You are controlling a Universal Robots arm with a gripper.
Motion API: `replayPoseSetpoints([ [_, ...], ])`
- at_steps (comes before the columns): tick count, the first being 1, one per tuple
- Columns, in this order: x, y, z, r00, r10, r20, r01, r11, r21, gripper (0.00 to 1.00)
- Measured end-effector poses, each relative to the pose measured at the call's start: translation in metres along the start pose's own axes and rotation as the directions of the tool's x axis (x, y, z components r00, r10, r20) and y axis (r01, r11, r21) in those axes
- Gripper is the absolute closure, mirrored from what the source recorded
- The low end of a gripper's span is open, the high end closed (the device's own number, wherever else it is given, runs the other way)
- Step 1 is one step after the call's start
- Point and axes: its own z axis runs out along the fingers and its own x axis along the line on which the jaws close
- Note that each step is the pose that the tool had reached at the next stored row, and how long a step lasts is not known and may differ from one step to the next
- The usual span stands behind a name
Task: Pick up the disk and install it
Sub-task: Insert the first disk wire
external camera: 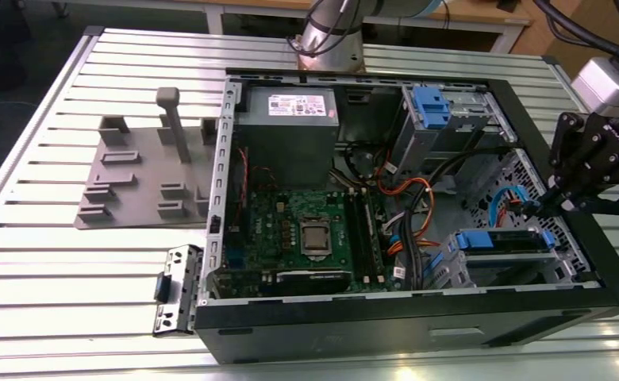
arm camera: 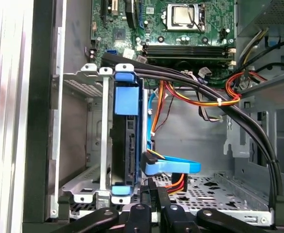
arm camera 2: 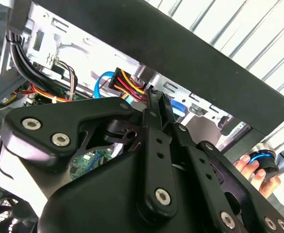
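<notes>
Exterior view first: an open computer case (external camera: 394, 333) lies on a slatted metal table (external camera: 34, 262). The black gripper (external camera: 547, 208) hangs over the case's edge on the exterior view's right, its fingers drawn close together with a cable connector between them. Just below it, the disk (external camera: 505, 240) sits in a metal drive cage (external camera: 521, 266), its blue rails showing along the top. The grey power supply box (external camera: 286, 119) sits at the far side, the green motherboard (external camera: 299, 230) in the middle, and a tall blue latch with a metal cage (external camera: 436, 111) beyond. A grey plastic fixture (external camera: 140, 178) and a loose black bracket (external camera: 177, 290) lie on the table outside the case.

Second wrist view looks along the gripper's black linkage (arm camera 2: 156, 155); the fingers (arm camera 2: 156, 104) run side by side, nearly closed, toward a connector with red, yellow and black wires (arm camera 2: 127, 85). A hand (arm camera 2: 256, 167) holding a small black-and-blue object appears beyond the case wall.

First wrist view shows the disk (arm camera: 127, 141) standing on edge in the cage (arm camera: 88, 126), blue rail ends (arm camera: 125, 77) exposed. A blue data cable connector (arm camera: 173, 167) lies just beside it, and thick black cables (arm camera: 248, 131) cross overhead.
</notes>
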Motion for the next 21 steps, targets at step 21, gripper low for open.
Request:
replayPoseSetpoints([
  [21,0.0174,0.0169,0.0083,1.0,-0.005,0.0029,0.005,1.0,0.0007,0.83],
])
